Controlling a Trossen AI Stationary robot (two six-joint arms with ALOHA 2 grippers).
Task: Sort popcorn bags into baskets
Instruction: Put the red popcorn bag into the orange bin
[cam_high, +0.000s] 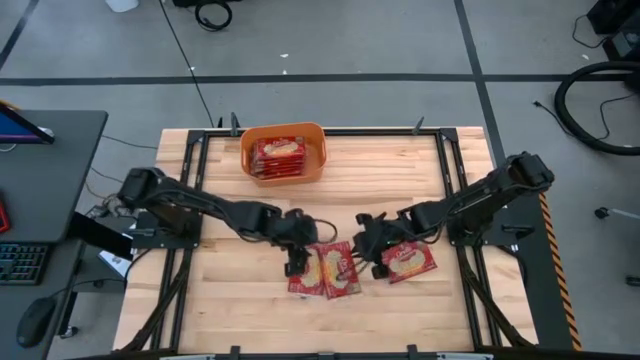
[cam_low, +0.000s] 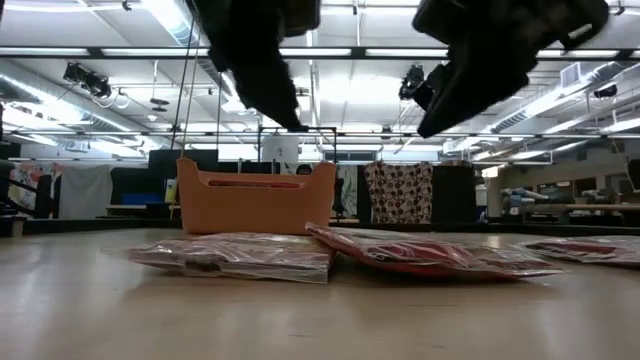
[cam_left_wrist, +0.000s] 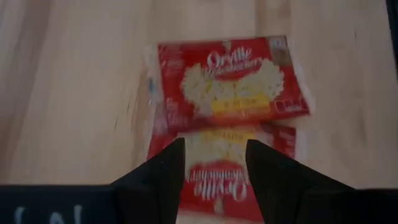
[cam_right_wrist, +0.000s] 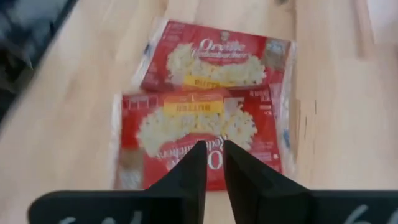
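You are working over a wooden worktop (cam_high: 400, 190) that fills the middle of the high view. The orange basket (cam_high: 283, 152) is sitting at its upper centre with red popcorn bags (cam_high: 279, 155) already lying inside. Lower down, near the centre, two loose bags (cam_high: 325, 269) are lying side by side and overlapping, and a third bag (cam_high: 408, 260) is lying just to their right.

Your left hand (cam_high: 296, 258) is hanging over the left edge of the overlapping pair, fingers (cam_left_wrist: 163, 176) clearly apart and holding nothing. Your right hand (cam_high: 374, 258) is hanging between the pair and the third bag, fingers nearly together with a thin gap, also empty.

The main risk, as I judge it, is the overlap: closing on that pair could be lifting both bags or dragging one across the wood. The two hands are also standing near each other, so both descending together could be bringing them into contact. The bags are lying flat, so a shallow pinch may be slipping off the film.
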